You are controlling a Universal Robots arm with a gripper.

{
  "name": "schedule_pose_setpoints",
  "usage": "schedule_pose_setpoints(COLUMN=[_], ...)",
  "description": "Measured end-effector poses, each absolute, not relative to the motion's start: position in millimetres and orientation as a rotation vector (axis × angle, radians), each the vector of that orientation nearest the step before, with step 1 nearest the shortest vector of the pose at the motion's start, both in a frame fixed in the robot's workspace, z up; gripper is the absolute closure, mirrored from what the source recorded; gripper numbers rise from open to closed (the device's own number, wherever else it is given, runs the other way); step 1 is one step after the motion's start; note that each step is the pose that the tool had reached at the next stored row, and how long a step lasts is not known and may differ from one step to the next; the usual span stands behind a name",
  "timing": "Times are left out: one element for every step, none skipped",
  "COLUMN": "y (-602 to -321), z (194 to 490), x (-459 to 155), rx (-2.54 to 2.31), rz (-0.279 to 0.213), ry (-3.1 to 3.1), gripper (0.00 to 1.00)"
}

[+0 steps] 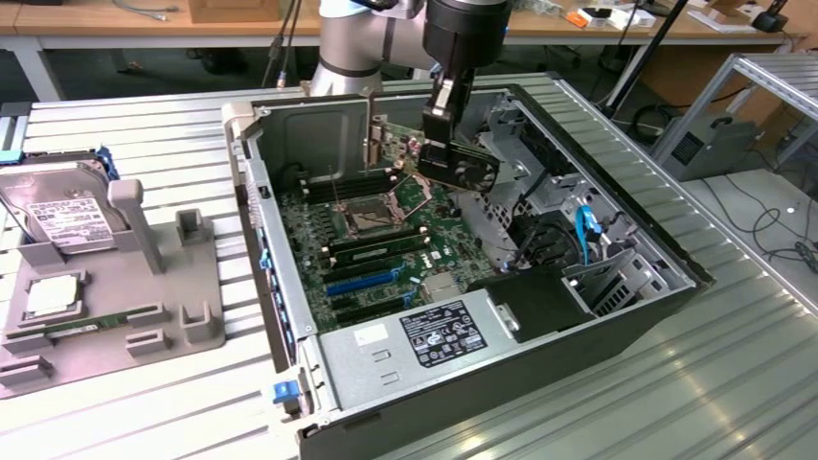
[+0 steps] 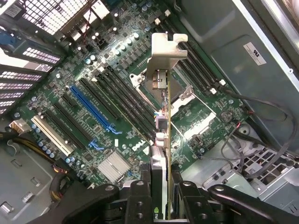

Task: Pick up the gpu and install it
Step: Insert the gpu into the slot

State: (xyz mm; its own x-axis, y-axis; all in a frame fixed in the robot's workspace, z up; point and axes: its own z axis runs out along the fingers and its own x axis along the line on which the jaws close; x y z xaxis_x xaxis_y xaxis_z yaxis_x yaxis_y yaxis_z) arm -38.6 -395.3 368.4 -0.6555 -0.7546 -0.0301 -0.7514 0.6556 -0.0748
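Observation:
The gpu (image 1: 461,171) is a dark card with a green board and a silver bracket (image 1: 372,139) at one end. It hangs inside the open computer case (image 1: 614,220), above the motherboard (image 1: 383,240). My gripper (image 1: 442,134) is shut on its upper edge. In the wrist view the gpu (image 2: 164,126) is seen edge-on between my fingers (image 2: 140,198), its bracket (image 2: 167,49) at the far end. It floats over the CPU socket area, apart from the blue expansion slot (image 2: 91,107) and the white slot (image 2: 51,135).
A grey fixture (image 1: 122,307) at the exterior view's left holds a silver hard drive (image 1: 57,211). Inside the case sit a power supply (image 1: 442,331), drive bays with a blue cable (image 1: 588,230), and loose cables (image 2: 252,126).

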Motion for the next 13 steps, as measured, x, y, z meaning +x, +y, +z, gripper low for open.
schedule_pose_setpoints(y=[-395.3,-395.3,-395.3,-395.3,-395.3,-395.3,-395.3,-395.3,-395.3,-395.3,-395.3,-395.3,-395.3], z=[368.4,368.4,368.4,368.4,368.4,368.4,368.4,368.4,368.4,368.4,368.4,368.4,368.4], x=[-38.5,-38.5,-38.6,-38.6,-38.5,-38.5,-38.5,-38.5,-38.5,-38.5,-38.5,-38.5,-38.6], rx=[-1.283,-1.291,-1.296,-1.3,-1.308,-1.314,-1.318,-1.327,-1.337,-1.347,-1.355,-1.362,-1.37], rz=[-0.086,-0.085,-0.085,-0.085,-0.085,-0.085,-0.084,-0.084,-0.084,-0.083,-0.083,-0.083,-0.083], ry=[2.802,2.798,2.796,2.794,2.79,2.787,2.785,2.781,2.776,2.771,2.766,2.763,2.759], gripper=[0.73,0.73,0.73,0.73,0.73,0.73,0.73,0.73,0.73,0.73,0.73,0.73,0.73])
